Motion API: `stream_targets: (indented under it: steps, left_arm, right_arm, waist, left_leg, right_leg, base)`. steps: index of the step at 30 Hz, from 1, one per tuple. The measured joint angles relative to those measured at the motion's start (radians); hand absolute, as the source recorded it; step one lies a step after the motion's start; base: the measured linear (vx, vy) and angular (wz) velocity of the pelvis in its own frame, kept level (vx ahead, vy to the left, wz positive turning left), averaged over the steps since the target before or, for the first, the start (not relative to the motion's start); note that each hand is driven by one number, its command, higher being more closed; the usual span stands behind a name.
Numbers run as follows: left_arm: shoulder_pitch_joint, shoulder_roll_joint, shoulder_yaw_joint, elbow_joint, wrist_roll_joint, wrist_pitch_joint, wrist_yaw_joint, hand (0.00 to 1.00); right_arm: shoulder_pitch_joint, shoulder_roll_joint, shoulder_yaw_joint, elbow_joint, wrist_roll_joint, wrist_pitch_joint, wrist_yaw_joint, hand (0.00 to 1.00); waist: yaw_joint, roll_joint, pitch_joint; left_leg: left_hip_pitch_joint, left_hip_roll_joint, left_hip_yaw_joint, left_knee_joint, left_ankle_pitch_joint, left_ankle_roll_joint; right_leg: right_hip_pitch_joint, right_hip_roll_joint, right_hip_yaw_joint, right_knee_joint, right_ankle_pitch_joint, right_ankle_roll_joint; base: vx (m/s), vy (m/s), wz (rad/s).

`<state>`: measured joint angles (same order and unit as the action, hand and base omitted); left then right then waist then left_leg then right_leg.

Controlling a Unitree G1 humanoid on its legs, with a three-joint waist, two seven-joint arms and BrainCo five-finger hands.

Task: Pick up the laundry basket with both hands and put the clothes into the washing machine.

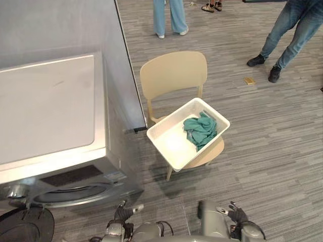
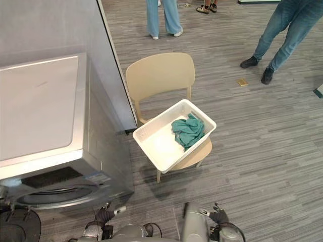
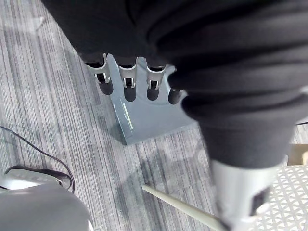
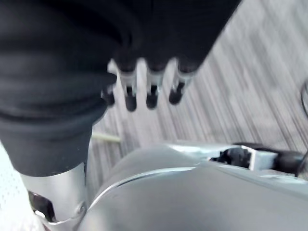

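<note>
A white laundry basket (image 1: 162, 133) rests tilted on the seat of a tan chair (image 1: 174, 73), right of the silver washing machine (image 1: 45, 111). A teal garment (image 1: 200, 129) lies bunched in the basket's right end. The machine's round drum opening (image 1: 70, 194) faces me, its dark door (image 1: 25, 224) swung down at the lower left. My left hand (image 1: 121, 215) and right hand (image 1: 237, 216) hang low at the near edge, well short of the basket. Both wrist views show straight fingers (image 3: 127, 85) (image 4: 151, 90) holding nothing, over the floor.
A grey partition wall (image 1: 121, 55) stands behind the machine, beside the chair. Three people's legs (image 1: 169, 17) (image 1: 290, 35) stand on the grey striped floor beyond the chair, and a small tan object (image 1: 249, 80) lies near them. Open floor lies right of the chair.
</note>
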<state>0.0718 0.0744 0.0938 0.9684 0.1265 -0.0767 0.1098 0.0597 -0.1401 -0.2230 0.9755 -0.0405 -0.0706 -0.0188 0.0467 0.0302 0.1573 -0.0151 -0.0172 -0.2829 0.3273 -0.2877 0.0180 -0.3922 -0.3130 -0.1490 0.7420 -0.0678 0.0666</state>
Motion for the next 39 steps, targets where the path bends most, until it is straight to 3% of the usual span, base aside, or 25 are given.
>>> stream_targets:
  steps: [1,2,3,4,5,6,8,9,11,14,15,17,18,20,24,26,28,30,31,33,39]
  left_arm:
    - [0.005,0.015,0.036,0.026,-0.001,-0.005,0.0,0.0]
    - [0.013,0.031,0.076,0.037,-0.005,-0.005,0.004,0.0]
    - [0.019,0.055,0.105,0.066,-0.015,-0.01,0.005,0.0]
    - [0.02,0.057,0.124,0.069,-0.023,-0.009,0.005,0.0]
    - [0.017,0.037,0.185,0.088,-0.039,-0.007,0.006,0.0]
    - [0.017,0.019,0.197,0.1,-0.041,-0.007,0.005,0.0]
    - [0.027,0.012,0.226,0.113,-0.059,0.001,0.004,0.0]
    - [0.039,0.009,0.22,0.126,-0.066,0.003,0.006,0.0]
    - [0.077,-0.003,0.205,0.126,-0.067,0.003,0.005,0.0]
    - [0.09,-0.018,0.175,0.125,-0.067,0.002,0.006,0.0]
    - [0.093,-0.018,0.173,0.127,-0.066,0.002,0.006,0.0]
    - [0.091,-0.003,0.167,0.132,-0.062,0.001,0.003,0.0]
    - [0.086,0.001,0.157,0.131,-0.053,0.002,0.002,0.0]
    - [0.085,0.019,0.137,0.132,-0.033,0.003,0.002,0.0]
    - [0.081,0.036,0.129,0.133,-0.017,0.004,0.002,0.0]
    - [0.073,0.047,0.111,0.141,-0.017,0.003,0.002,0.0]
    - [0.06,0.045,0.102,0.142,-0.017,0.003,0.002,0.0]
    - [0.051,0.075,0.092,0.139,-0.017,0.002,0.002,0.0]
    - [0.046,0.088,0.093,0.139,-0.016,0.002,0.002,0.0]
    - [0.043,0.099,0.094,0.133,-0.014,0.003,0.004,0.0]
    - [0.011,0.099,0.094,0.122,-0.009,0.003,0.01,0.0]
  right_arm:
    - [0.002,0.023,-0.015,0.015,0.0,0.003,-0.001,0.0]
    - [-0.007,0.049,-0.012,0.033,-0.003,0.006,0.0,0.0]
    - [-0.012,0.086,-0.011,0.087,-0.01,0.007,0.001,0.0]
    - [-0.016,0.096,-0.014,0.102,-0.009,0.009,0.001,0.0]
    - [-0.025,0.092,-0.017,0.117,-0.01,0.013,0.001,0.0]
    - [-0.037,0.084,-0.02,0.121,-0.01,0.012,0.0,0.0]
    - [-0.03,0.052,-0.037,0.144,-0.009,0.009,-0.001,0.0]
    - [-0.006,0.037,-0.035,0.153,-0.008,0.01,0.0,0.0]
    - [0.006,0.023,-0.032,0.167,-0.007,0.008,0.0,0.0]
    - [-0.003,-0.029,-0.025,0.177,-0.007,0.005,0.001,0.0]
    - [-0.006,-0.031,-0.024,0.177,-0.006,0.007,0.001,0.0]
    - [-0.008,-0.02,-0.023,0.179,0.002,0.011,0.003,0.0]
    - [-0.007,-0.008,-0.024,0.179,0.004,0.011,0.002,0.0]
    - [-0.029,0.023,-0.006,0.171,0.023,0.008,0.002,0.0]
    - [-0.042,0.062,0.028,0.162,0.048,0.002,0.002,0.0]
    - [-0.045,0.073,0.037,0.144,0.071,0.002,0.003,0.0]
    - [-0.052,0.07,0.04,0.085,0.088,0.002,0.002,0.0]
    - [-0.04,0.083,0.066,-0.047,0.116,0.003,-0.001,0.0]
    - [-0.026,0.087,0.066,-0.101,0.129,0.002,-0.002,0.0]
    - [-0.011,0.082,0.053,-0.188,0.15,0.001,-0.007,0.0]
    - [-0.038,0.067,-0.012,-0.496,0.149,-0.021,-0.079,0.0]
  waist:
    - [0.016,-0.015,-0.008]
    - [0.025,-0.045,-0.019]
    - [0.019,-0.083,-0.042]
    - [0.022,-0.091,-0.047]
    - [0.027,-0.075,-0.055]
    - [0.018,-0.065,-0.055]
    - [0.02,-0.058,-0.049]
    - [0.023,-0.07,-0.037]
    - [0.021,-0.056,-0.035]
    - [0.024,-0.014,-0.035]
    - [0.024,-0.01,-0.036]
    - [0.014,-0.024,-0.047]
    - [0.016,-0.038,-0.05]
    - [0.019,-0.059,-0.055]
    - [0.015,-0.076,-0.063]
    - [-0.003,-0.083,-0.066]
    - [-0.012,-0.072,-0.055]
    - [-0.038,-0.108,-0.027]
    - [-0.037,-0.119,-0.02]
    - [-0.043,-0.139,-0.022]
    - [-0.055,-0.13,-0.018]
  left_leg:
    - [0.01,0.019,0.01,0.001,-0.019,-0.033]
    - [0.013,0.042,0.015,0.0,-0.037,-0.063]
    - [0.015,0.083,-0.02,-0.006,-0.065,-0.108]
    - [0.011,0.103,-0.028,-0.01,-0.072,-0.12]
    - [-0.022,0.15,-0.058,0.02,-0.075,-0.135]
    - [-0.057,0.16,-0.072,0.062,-0.045,-0.158]
    - [-0.172,0.132,-0.048,0.229,0.136,-0.135]
    - [-0.212,0.141,0.019,0.305,0.226,-0.133]
    - [-0.237,0.177,0.168,0.337,0.221,-0.135]
    - [-0.269,0.149,0.313,0.185,0.252,-0.167]
    - [-0.266,0.144,0.345,0.14,0.245,-0.152]
    - [-0.174,0.134,0.388,-0.088,0.25,-0.136]
    - [-0.138,0.114,0.402,-0.194,0.307,-0.091]
    - [-0.082,0.089,0.397,-0.379,0.404,-0.081]
    - [-0.049,0.075,0.378,-0.421,0.422,-0.079]
    - [-0.046,0.07,0.363,-0.422,0.419,-0.077]
    - [-0.041,0.087,0.357,-0.427,0.398,-0.06]
    - [-0.002,0.082,0.351,-0.421,0.397,-0.06]
    - [0.009,0.078,0.347,-0.421,0.395,-0.061]
    - [0.018,0.082,0.323,-0.422,0.395,-0.061]
    - [-0.035,0.087,0.205,-0.422,0.395,-0.062]
  right_leg:
    - [0.061,-0.002,0.005,-0.262,0.019,0.02]
    - [0.105,0.006,0.036,-0.423,0.045,0.074]
    - [0.153,0.019,0.028,-0.49,0.054,0.205]
    - [0.165,0.036,0.025,-0.498,0.061,0.203]
    - [0.175,0.083,-0.029,-0.497,0.034,0.136]
    - [0.173,0.099,-0.055,-0.491,0.03,0.113]
    - [0.223,0.095,-0.119,-0.501,0.003,0.072]
    - [0.303,0.081,-0.159,-0.544,-0.003,0.053]
    - [0.392,0.098,-0.215,-0.595,0.002,0.035]
    - [0.436,0.157,-0.271,-0.662,-0.009,0.019]
    - [0.437,0.17,-0.274,-0.67,-0.014,0.017]
    - [0.427,0.172,-0.292,-0.678,-0.018,0.02]
    - [0.414,0.167,-0.289,-0.677,-0.018,0.02]
    - [0.386,0.158,-0.287,-0.677,-0.014,0.019]
    - [0.407,0.151,-0.266,-0.673,-0.012,0.016]
    - [0.41,0.145,-0.266,-0.655,-0.013,0.016]
    - [0.328,0.125,-0.235,-0.466,-0.018,0.007]
    - [0.223,0.087,-0.131,-0.195,-0.011,-0.002]
    - [0.198,0.085,-0.089,-0.143,0.001,-0.011]
    - [0.2,0.094,-0.043,-0.135,0.015,0.009]
    - [0.263,0.123,-0.007,-0.387,0.011,0.009]
  base:
    - [0.23,-0.296,-0.37]
    - [0.25,-0.559,0.09]
    - [0.22,-0.551,0.39]
    - [0.24,-0.703,0.72]
    - [0.18,-0.542,0.61]
    - [0.2,-0.639,0.89]
    - [0.18,-0.478,1.08]
    - [0.14,-0.319,0.98]
    - [0.12,-0.357,0.66]
    - [0.05,-0.185,0.24]
    - [0.03,-0.049,0.27]
    - [0.03,-0.028,0.37]
    - [0.02,-0.015,0.12]
    - [0.0,-0.006,0.09]
    - [0.01,0.036,0.16]
    - [-0.02,0.033,0.18]
    - [-0.09,0.077,0.02]
    - [-0.05,0.082,0.14]
    - [0.0,0.019,0.11]
    - [-0.02,-0.044,0.15]
    - [-0.04,-0.053,0.06]
